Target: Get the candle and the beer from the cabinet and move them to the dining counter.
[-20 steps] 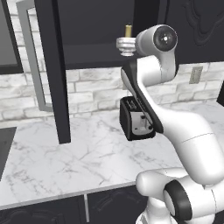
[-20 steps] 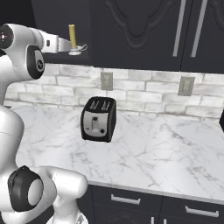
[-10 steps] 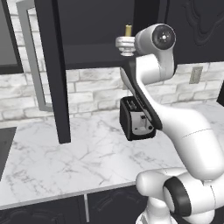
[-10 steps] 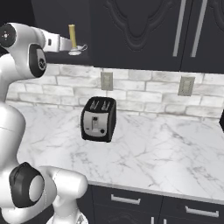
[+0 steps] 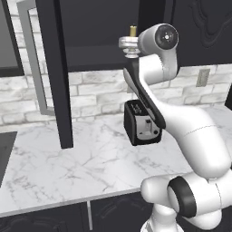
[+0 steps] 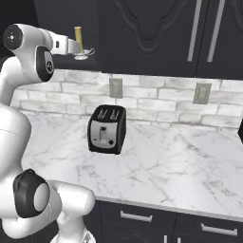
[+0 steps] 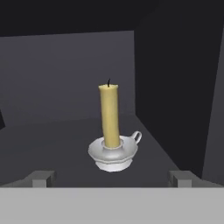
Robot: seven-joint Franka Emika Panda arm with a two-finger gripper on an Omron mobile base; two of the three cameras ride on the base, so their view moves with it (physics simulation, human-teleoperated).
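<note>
The gripper (image 7: 112,178) is wide open and holds nothing, right in front of the candle (image 7: 110,118) standing inside the cabinet (image 7: 175,87).

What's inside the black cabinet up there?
Inside the cabinet, the candle stands upright in its small silvery holder on the shelf, ahead of the open gripper. Its left part falls outside the hand view, so more could sit there.

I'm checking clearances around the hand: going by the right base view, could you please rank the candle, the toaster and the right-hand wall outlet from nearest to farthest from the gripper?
1. The candle, just in front of the open gripper, on the cabinet shelf.
2. The toaster, below on the worktop.
3. The right-hand outlet, far right on the brick wall.
</note>
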